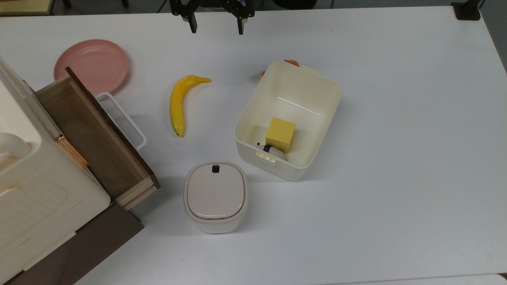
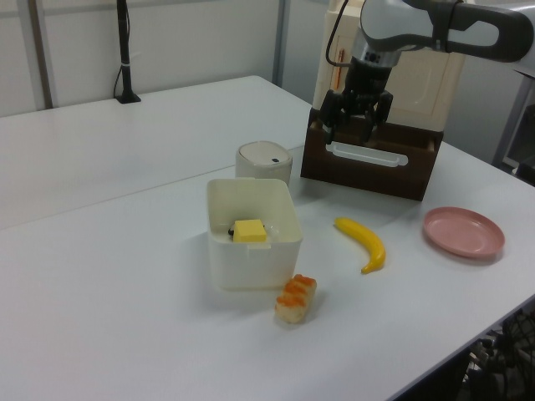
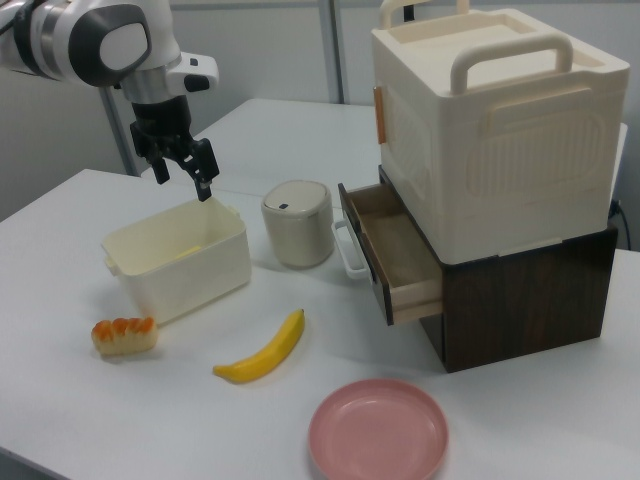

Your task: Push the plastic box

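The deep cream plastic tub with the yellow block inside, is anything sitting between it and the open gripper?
Nothing visible does. The gripper hangs open above bare white table, apart from the deep cream plastic tub. The yellow banana lies off to the top view's left, and the orange-topped food piece rests against the tub.

My gripper (image 1: 216,25) is black. Cream-white plastic box (image 1: 321,118), yellow block (image 1: 280,133) inside. Yellow banana (image 1: 178,103). Pink plate (image 1: 92,65) near the white tabletop's (image 1: 396,158) edge. Beige-lidded bin (image 1: 216,196), black button. Dark brown drawer (image 1: 95,136), white handle. Orange-topped food piece (image 2: 295,299). Cream crate (image 3: 495,130).
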`<state>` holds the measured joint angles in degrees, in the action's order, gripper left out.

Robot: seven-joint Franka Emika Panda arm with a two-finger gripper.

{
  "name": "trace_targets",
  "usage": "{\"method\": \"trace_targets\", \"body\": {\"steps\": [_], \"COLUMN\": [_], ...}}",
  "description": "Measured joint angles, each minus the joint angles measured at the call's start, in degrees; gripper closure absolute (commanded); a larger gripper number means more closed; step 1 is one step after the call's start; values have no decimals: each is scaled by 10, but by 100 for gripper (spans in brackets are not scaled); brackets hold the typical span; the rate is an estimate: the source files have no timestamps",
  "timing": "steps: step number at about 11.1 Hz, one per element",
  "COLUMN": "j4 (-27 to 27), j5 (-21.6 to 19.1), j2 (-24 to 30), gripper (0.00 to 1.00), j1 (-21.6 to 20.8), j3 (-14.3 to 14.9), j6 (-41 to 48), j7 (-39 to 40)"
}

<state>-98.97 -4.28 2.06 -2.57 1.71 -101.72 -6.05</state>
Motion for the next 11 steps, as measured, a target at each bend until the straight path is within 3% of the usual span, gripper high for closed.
{"method": "trace_targets", "body": {"steps": [8,11], "j4": [0,0], "j5": [0,0], "j2": [0,-1], "gripper": [0,0], "j1": [-12,-13], "j3": [0,0], "j6": [0,0], "j7": [0,40]}}
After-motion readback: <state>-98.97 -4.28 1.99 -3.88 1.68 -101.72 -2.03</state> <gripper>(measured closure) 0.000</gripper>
